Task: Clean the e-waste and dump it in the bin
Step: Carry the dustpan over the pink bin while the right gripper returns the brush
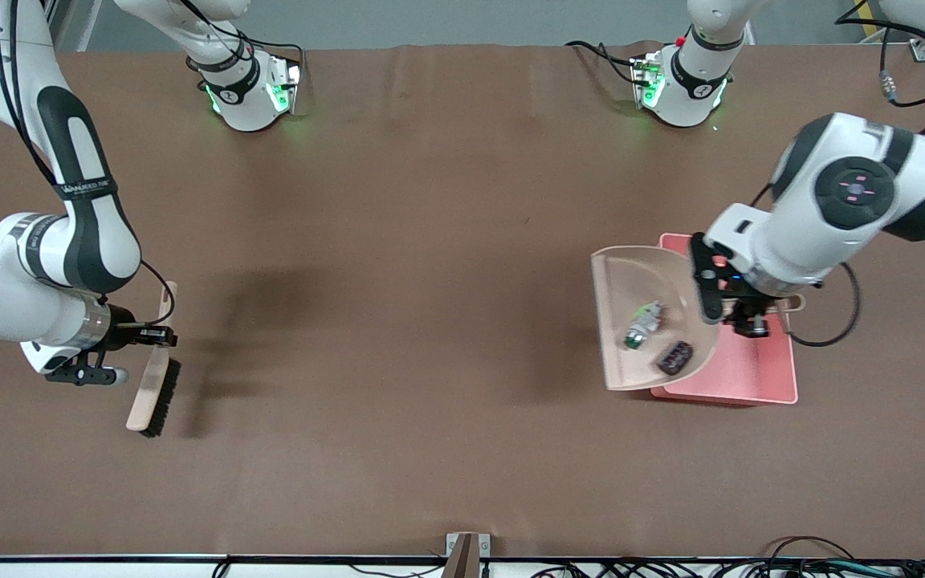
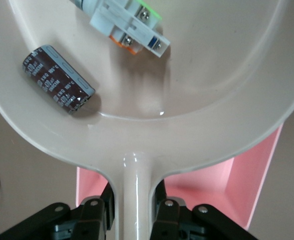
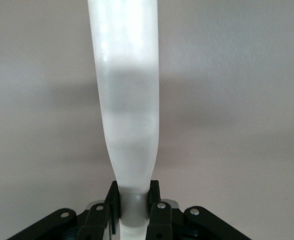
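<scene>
Over bin (image 1: 751,377), left jaws clamp dustpan (image 1: 631,273) w/ e-waste (image 2: 56,77); right jaws clamp brush (image 1: 153,377).

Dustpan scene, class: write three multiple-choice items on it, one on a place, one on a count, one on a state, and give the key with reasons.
1. Where are the two e-waste parts?
A. in the dustpan
B. on the bare table
C. in the bin

2. How many parts lie in the dustpan?
A. one
B. two
C. four

3. What does the right gripper hold?
A. nothing
B. the bin
C. the brush

Key:
1 A: the white part and the dark part rest inside the dustpan, held over the pink bin.
2 B: just those two show.
3 C: the right gripper is shut on the brush; the left gripper grips the dustpan's handle.
</scene>
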### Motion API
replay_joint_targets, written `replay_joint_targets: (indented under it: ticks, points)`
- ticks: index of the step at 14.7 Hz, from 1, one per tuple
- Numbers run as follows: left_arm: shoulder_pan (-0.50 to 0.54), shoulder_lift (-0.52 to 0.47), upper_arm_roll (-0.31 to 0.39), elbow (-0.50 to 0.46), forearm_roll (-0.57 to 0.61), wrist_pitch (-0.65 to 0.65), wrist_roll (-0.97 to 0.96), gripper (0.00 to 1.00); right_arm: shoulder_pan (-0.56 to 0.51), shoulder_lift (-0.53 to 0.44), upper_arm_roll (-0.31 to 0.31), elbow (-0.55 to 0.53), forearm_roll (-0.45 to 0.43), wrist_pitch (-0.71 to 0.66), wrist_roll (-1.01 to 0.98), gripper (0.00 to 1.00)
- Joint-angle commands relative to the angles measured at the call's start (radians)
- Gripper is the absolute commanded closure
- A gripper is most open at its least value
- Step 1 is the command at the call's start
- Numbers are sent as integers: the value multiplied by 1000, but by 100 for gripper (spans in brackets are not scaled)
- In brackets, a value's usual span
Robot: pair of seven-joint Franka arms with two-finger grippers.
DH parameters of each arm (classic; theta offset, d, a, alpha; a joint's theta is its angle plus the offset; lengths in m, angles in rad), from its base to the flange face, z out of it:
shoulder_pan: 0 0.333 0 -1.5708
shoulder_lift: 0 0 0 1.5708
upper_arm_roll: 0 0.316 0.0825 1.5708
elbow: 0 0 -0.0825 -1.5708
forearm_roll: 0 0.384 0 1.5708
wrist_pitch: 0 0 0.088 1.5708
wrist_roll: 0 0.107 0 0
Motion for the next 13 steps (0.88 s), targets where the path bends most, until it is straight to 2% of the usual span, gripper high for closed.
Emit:
replay_joint_targets:
  ticks: [1,3,5,7,11,13]
  points:
    - [104,-56,-23,-47,13,10,93,99,-23,-56,22,-133,-24,24,-20,99]
    - [146,-44,-15,-53,85,10,117,99,-20,-122,22,-217,-24,35,-20,99]
    - [193,-46,-15,-76,92,19,160,99,-19,-185,22,-294,-24,44,-20,99]
    - [195,-50,-15,-91,114,18,164,99,-19,-229,22,-343,-24,47,-22,99]
    - [195,-56,-23,-179,177,33,97,99,-19,-259,22,-446,-22,185,-19,99]
    - [196,-75,-25,-243,230,65,59,99,-19,-259,22,-452,-24,194,-14,99]
